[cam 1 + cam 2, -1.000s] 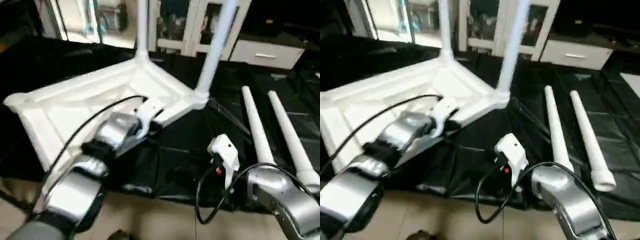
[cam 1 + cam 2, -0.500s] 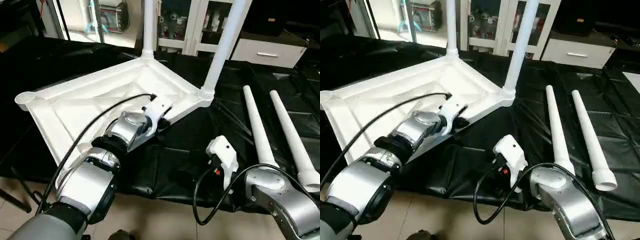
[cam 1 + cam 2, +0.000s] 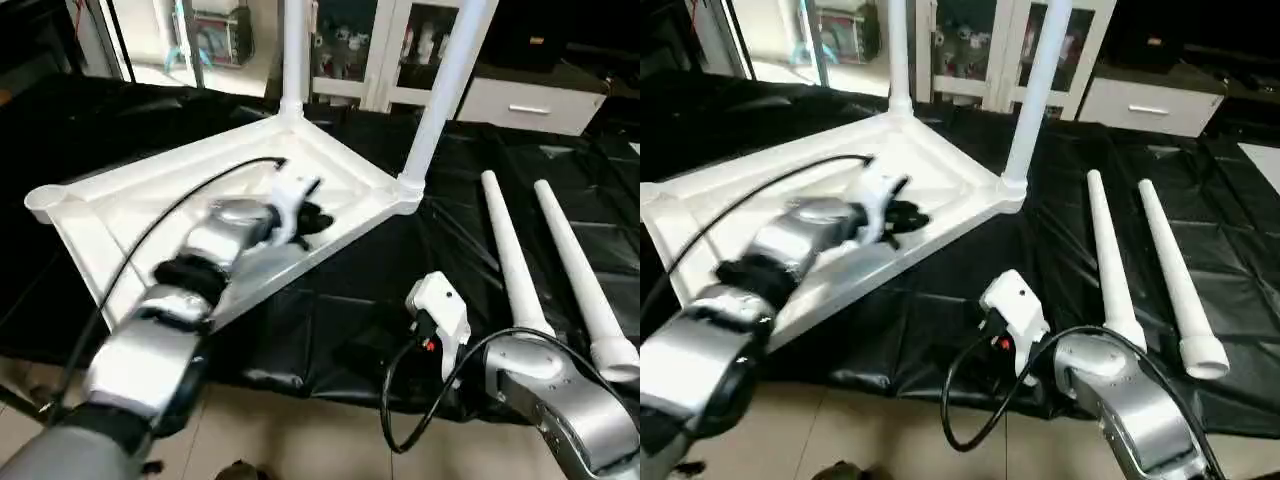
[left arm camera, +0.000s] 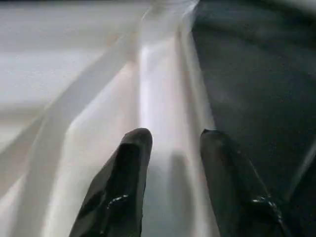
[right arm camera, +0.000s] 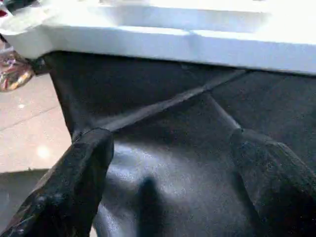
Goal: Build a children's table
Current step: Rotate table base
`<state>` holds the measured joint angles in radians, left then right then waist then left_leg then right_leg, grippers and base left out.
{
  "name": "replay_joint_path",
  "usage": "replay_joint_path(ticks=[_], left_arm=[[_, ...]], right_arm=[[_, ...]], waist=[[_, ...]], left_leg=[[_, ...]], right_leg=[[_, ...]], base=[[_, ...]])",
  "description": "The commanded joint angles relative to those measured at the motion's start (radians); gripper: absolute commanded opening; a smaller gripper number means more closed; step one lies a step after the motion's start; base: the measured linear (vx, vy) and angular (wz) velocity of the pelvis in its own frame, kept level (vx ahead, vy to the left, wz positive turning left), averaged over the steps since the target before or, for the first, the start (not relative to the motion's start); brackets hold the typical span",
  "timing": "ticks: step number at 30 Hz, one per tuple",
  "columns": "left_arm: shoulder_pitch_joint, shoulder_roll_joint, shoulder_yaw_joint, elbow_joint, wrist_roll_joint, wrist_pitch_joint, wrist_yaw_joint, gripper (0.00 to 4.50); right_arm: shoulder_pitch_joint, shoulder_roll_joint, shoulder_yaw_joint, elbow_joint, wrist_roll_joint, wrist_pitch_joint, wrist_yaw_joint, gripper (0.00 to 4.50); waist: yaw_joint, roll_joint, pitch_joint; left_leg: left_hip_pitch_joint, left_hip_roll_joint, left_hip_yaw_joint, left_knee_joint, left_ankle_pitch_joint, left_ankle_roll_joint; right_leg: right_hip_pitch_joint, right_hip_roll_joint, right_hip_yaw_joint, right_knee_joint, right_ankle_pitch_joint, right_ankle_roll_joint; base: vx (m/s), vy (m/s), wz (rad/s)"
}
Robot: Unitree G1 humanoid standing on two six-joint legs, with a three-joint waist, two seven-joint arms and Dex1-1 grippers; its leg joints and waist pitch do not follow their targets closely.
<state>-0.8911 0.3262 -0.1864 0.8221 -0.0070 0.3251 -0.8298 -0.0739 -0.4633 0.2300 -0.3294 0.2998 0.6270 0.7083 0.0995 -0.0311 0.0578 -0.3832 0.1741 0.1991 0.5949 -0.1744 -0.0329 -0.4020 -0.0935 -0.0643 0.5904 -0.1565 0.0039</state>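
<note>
The upturned white table top [image 3: 150, 215] lay on the black sheet [image 3: 340, 300] with two legs [image 3: 445, 95] standing in its far corner sockets and two loose legs [image 3: 510, 250] lying well to its right. From the head, the left gripper [image 3: 312, 218] hung over the inside of the top, while its wrist camera showed the fingers [image 4: 129, 168] parted with a rib between them, gripping nothing. The right wrist view showed the right gripper [image 5: 173, 168] spread wide above the sheet, facing the top's side wall.
</note>
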Motion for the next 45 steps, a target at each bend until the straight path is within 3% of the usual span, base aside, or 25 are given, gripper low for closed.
replay_joint_path(ticks=[1, 2, 3, 5, 7, 8, 9, 10, 12, 13, 15, 16, 18, 21, 29, 40, 43, 45], left_arm=[[0.036, 0.042, -0.035, -0.129, -0.006, 0.059, -0.087, 2.21], [0.135, 0.163, -0.089, -0.330, -0.033, 0.143, -0.236, 2.28], [0.181, 0.213, -0.113, -0.419, -0.040, 0.180, -0.286, 2.28], [0.217, 0.248, -0.130, -0.479, -0.044, 0.203, -0.319, 2.47], [0.248, 0.275, -0.143, -0.529, -0.048, 0.228, -0.336, 2.58], [0.300, 0.310, -0.157, -0.603, -0.050, 0.276, -0.336, 2.71], [0.321, 0.322, -0.160, -0.644, -0.051, 0.304, -0.332, 2.71], [0.321, 0.322, -0.160, -0.644, -0.051, 0.304, -0.332, 2.87], [0.331, 0.328, -0.162, -0.669, -0.052, 0.322, -0.330, 2.99], [0.348, 0.325, -0.161, -0.697, -0.040, 0.353, -0.306, 3.08], [0.357, 0.323, -0.163, -0.701, -0.026, 0.365, -0.290, 3.08], [0.371, 0.327, -0.172, -0.718, -0.004, 0.387, -0.267, 3.08], [0.374, 0.328, -0.176, -0.719, 0.006, 0.391, -0.257, 3.08], [0.377, 0.323, -0.166, -0.727, 0.019, 0.417, -0.219, 3.08], [0.388, 0.314, -0.125, -0.762, 0.001, 0.470, -0.170, 2.39], [0.396, 0.283, -0.129, -0.769, -0.016, 0.475, -0.137, 1.42], [0.394, 0.266, -0.126, -0.748, -0.017, 0.467, -0.118, 1.19], [0.390, 0.259, -0.124, -0.739, -0.017, 0.465, -0.109, 1.14]], right_arm=[[-0.004, -0.003, -0.004, -0.001, 0.001, 0.002, 0.007, 4.07], [0.001, -0.005, -0.001, -0.009, 0.006, 0.006, 0.010, 4.07], [0.003, -0.006, 0.001, -0.012, 0.007, 0.007, 0.010, 4.07], [0.004, -0.007, 0.005, -0.014, 0.007, 0.007, 0.011, 4.07], [0.005, -0.008, 0.008, -0.016, 0.007, 0.008, 0.011, 4.07], [0.009, -0.016, 0.014, -0.032, 0.005, 0.014, 0.012, 4.07], [0.011, -0.021, 0.013, -0.041, 0.007, 0.020, 0.014, 4.07], [0.011, -0.021, 0.013, -0.041, 0.007, 0.020, 0.014, 4.07], [0.010, -0.025, 0.012, -0.047, 0.010, 0.024, 0.015, 4.07], [0.005, -0.031, 0.011, -0.057, 0.018, 0.032, 0.024, 4.07], [0.003, -0.034, 0.013, -0.059, 0.022, 0.032, 0.031, 4.07], [0.001, -0.040, 0.020, -0.061, 0.028, 0.033, 0.043, 4.07], [0.001, -0.042, 0.022, -0.062, 0.030, 0.033, 0.048, 4.07], [0.004, -0.050, 0.025, -0.066, 0.036, 0.030, 0.062, 4.07], [0.009, -0.056, 0.021, -0.061, 0.031, 0.023, 0.064, 4.07], [0.022, -0.056, 0.026, -0.049, 0.018, 0.005, 0.066, 4.07], [0.023, -0.050, 0.030, -0.047, 0.015, 0.001, 0.058, 4.07], [0.025, -0.048, 0.031, -0.049, 0.013, 0.000, 0.056, 4.07]], waist=[[0.001, 0.010, -0.071], [-0.001, 0.011, -0.067], [-0.006, 0.018, -0.066], [-0.014, 0.024, -0.061], [-0.012, 0.026, -0.057], [-0.007, 0.032, -0.058], [-0.010, 0.025, -0.055], [-0.009, 0.026, -0.057], [-0.009, 0.028, -0.056], [-0.012, 0.018, -0.055], [-0.014, 0.021, -0.054], [-0.017, 0.013, -0.055], [-0.017, 0.017, -0.055], [-0.016, 0.014, -0.058], [-0.014, 0.016, -0.062], [-0.013, 0.018, -0.061], [-0.013, 0.026, -0.061], [-0.013, 0.023, -0.061]], left_leg=[[0.033, 0.067, -0.038, -0.085, -0.280, -0.032], [0.032, 0.067, -0.035, -0.088, -0.283, -0.033], [0.032, 0.072, -0.037, -0.093, -0.297, -0.050], [0.037, 0.063, -0.031, -0.092, -0.335, -0.068], [0.047, 0.064, -0.030, -0.093, -0.394, -0.083], [0.052, 0.066, -0.033, -0.093, -0.419, -0.097], [0.045, 0.065, -0.034, -0.096, -0.419, -0.094], [0.041, 0.065, -0.036, -0.096, -0.415, -0.095], [0.044, 0.061, -0.036, -0.094, -0.417, -0.093], [0.039, 0.060, -0.037, -0.095, -0.417, -0.090], [0.038, 0.060, -0.039, -0.095, -0.414, -0.087], [0.037, 0.060, -0.038, -0.094, -0.409, -0.083], [0.036, 0.059, -0.038, -0.093, -0.393, -0.075], [0.037, 0.059, -0.038, -0.091, -0.377, -0.070], [0.033, 0.057, -0.034, -0.088, -0.323, -0.059], [0.035, 0.057, -0.035, -0.087, -0.343, -0.060], [0.036, 0.056, -0.036, -0.087, -0.354, -0.064], [0.036, 0.056, -0.036, -0.087, -0.363, -0.063]], right_leg=[[0.043, -0.072, 0.045, -0.053, -0.203, -0.214], [0.039, -0.070, 0.046, -0.056, -0.214, -0.212], [0.036, -0.068, 0.048, -0.051, -0.220, -0.207], [0.026, -0.056, 0.047, -0.053, -0.236, -0.204], [0.019, -0.058, 0.050, -0.063, -0.299, -0.194], [0.017, -0.061, 0.052, -0.063, -0.317, -0.189], [0.021, -0.060, 0.052, -0.065, -0.327, -0.184], [0.025, -0.062, 0.052, -0.061, -0.331, -0.179], [0.021, -0.061, 0.052, -0.068, -0.364, -0.163], [0.023, -0.060, 0.051, -0.071, -0.380, -0.155], [0.023, -0.063, 0.052, -0.069, -0.390, -0.152], [0.024, -0.063, 0.051, -0.071, -0.403, -0.145], [0.023, -0.063, 0.052, -0.073, -0.409, -0.137], [0.023, -0.061, 0.052, -0.070, -0.393, -0.139], [0.029, -0.057, 0.051, -0.061, -0.301, -0.166], [0.029, -0.058, 0.050, -0.065, -0.320, -0.164], [0.028, -0.056, 0.050, -0.065, -0.321, -0.163], [0.028, -0.056, 0.050, -0.067, -0.328, -0.162]], base=[[0.000, 0.000, 0.00], [0.000, 0.000, 0.00], [0.000, 0.000, 0.00], [0.000, 0.000, 0.00], [0.000, 0.000, 0.00], [0.000, 0.000, 0.00], [0.000, 0.000, 0.00], [0.000, 0.000, 0.00], [0.000, 0.000, 0.00], [0.000, 0.000, 0.00], [0.000, 0.000, 0.00], [0.000, 0.000, 0.00], [0.000, 0.000, 0.00], [0.000, 0.000, 0.00], [0.000, 0.000, 0.00], [0.000, 0.000, 0.00], [0.000, 0.000, 0.00], [0.000, 0.000, 0.00]])
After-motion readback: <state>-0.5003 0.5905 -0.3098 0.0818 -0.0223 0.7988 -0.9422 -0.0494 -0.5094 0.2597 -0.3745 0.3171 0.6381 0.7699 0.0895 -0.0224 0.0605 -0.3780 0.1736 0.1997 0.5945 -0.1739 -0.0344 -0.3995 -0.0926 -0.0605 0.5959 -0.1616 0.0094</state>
